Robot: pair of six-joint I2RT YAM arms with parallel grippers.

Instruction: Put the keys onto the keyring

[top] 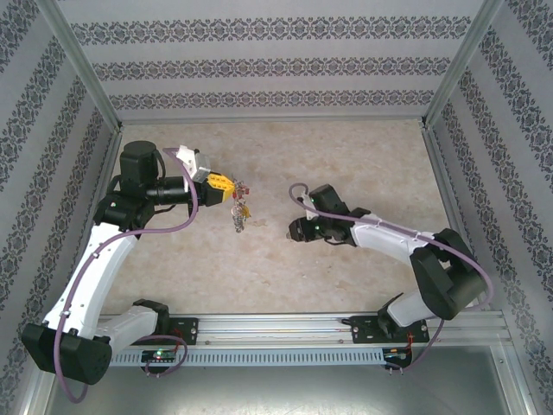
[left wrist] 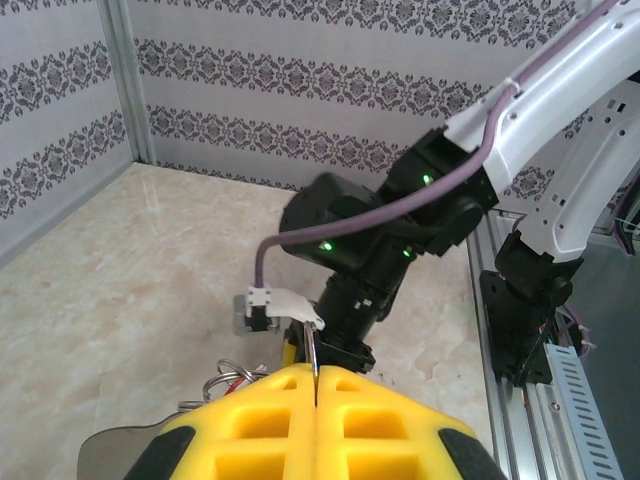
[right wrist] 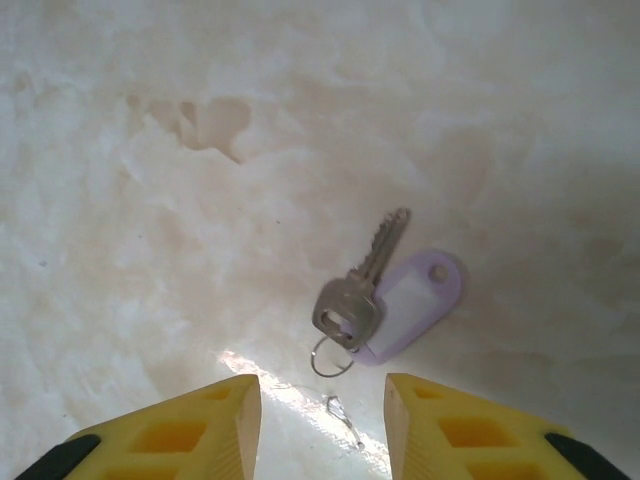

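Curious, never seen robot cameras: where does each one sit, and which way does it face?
Top external: above and behind the arms, looking down on the table; both arms show.
Left wrist: on the left arm, facing across at the right arm; its shut left end effector pinches the keyring.
Right wrist: looking straight down at the loose key; its open right end effector shows.
Shared: top and left wrist both show the right arm.

Yellow fingers (right wrist: 190, 430) with black edges, cream marbled worktop (right wrist: 150, 230), silvery key (right wrist: 350, 305), pale lilac tag (right wrist: 420, 295), white walls (top: 259, 52) banded with dark damask stripes, purple cables (left wrist: 400, 203)
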